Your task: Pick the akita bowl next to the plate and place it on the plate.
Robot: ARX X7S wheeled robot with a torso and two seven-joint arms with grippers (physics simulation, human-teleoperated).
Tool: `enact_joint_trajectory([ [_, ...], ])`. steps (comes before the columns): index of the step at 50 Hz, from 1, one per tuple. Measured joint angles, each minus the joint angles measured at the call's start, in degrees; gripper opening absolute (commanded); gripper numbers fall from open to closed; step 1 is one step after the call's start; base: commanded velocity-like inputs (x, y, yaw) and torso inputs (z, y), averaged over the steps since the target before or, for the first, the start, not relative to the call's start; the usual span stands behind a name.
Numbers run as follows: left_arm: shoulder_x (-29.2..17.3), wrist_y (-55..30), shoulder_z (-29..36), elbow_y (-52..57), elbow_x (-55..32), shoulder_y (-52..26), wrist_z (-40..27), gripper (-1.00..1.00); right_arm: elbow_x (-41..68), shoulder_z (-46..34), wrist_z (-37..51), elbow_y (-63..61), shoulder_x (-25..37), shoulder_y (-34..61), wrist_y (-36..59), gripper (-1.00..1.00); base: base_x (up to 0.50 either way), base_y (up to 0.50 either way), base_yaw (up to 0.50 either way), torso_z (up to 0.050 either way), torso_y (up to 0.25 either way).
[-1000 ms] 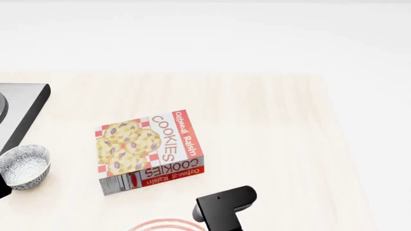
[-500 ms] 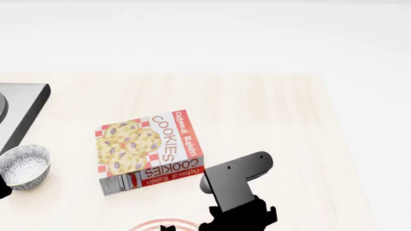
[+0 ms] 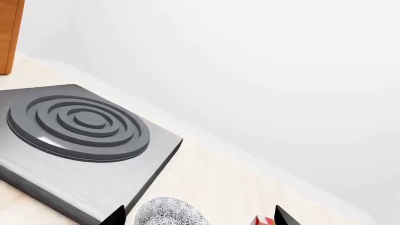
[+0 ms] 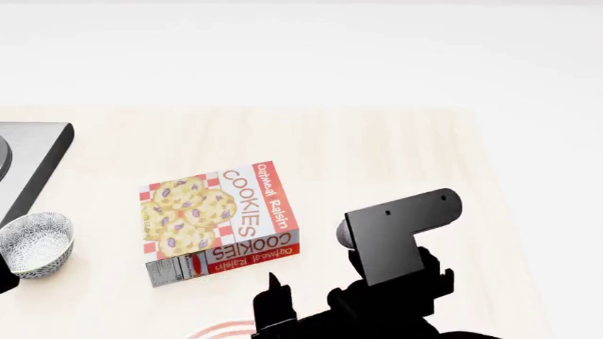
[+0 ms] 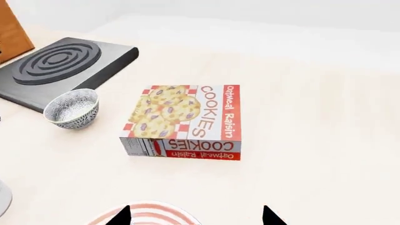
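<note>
Pretty bare room honestly. Pale light-wood table (image 4: 396,155) with faint grain, plain white wall (image 3: 262,61) right behind its far edge. Lighting's soft and even, barely any shadows. Off to one side there's an orange-brown wooden panel (image 3: 9,35), some kind of furniture, can't tell what.

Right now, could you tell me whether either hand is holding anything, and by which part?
Nothing is held. The right hand is open above the plate; the left hand is open near the akita bowl.

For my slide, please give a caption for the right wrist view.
Cookie box lying flat right of speckled bowl and behind red-ringed plate, stove burner behind.
</note>
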Motion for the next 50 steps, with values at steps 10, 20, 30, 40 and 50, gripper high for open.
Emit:
enact_joint_trajectory([
  [10, -0.15, -0.13, 0.01, 0.57, -0.28, 0.31, -0.3, 1.0, -3.98, 2.95, 1.3, -2.73, 0.9, -3.75, -5.87, 1.0, 0.0, 0.0, 0.0, 0.0, 0.0],
  [20, -0.39, -0.62, 0.02, 1.7, -0.67, 0.69, -0.96, 1.0, -11.51, 4.21, 1.33, -5.17, 1.29, -9.77, -14.2, 1.0, 0.0, 0.0, 0.0, 0.0, 0.0],
  [30, -0.57, -0.86, 0.1, 2.33, -0.87, 0.85, -1.42, 1.0, -19.69, 3.65, 0.76, -5.11, 1.51, -15.77, -22.08, 1.0, 0.0, 0.0, 0.0, 0.0, 0.0],
  [40, -0.65, -0.8, 0.24, 2.42, -0.89, 0.86, -1.58, 1.0, -25.97, 2.78, 0.16, -3.81, 1.49, -20.6, -28.4, 1.0, 0.0, 0.0, 0.0, 0.0, 0.0],
  [50, -0.8, -0.94, 0.29, 2.89, -1.09, 1.02, -1.91, 1.0, -31.36, 1.3, -0.11, -2.26, 1.55, -24.01, -33.25, 1.0, 0.0, 0.0, 0.0, 0.0, 0.0],
])
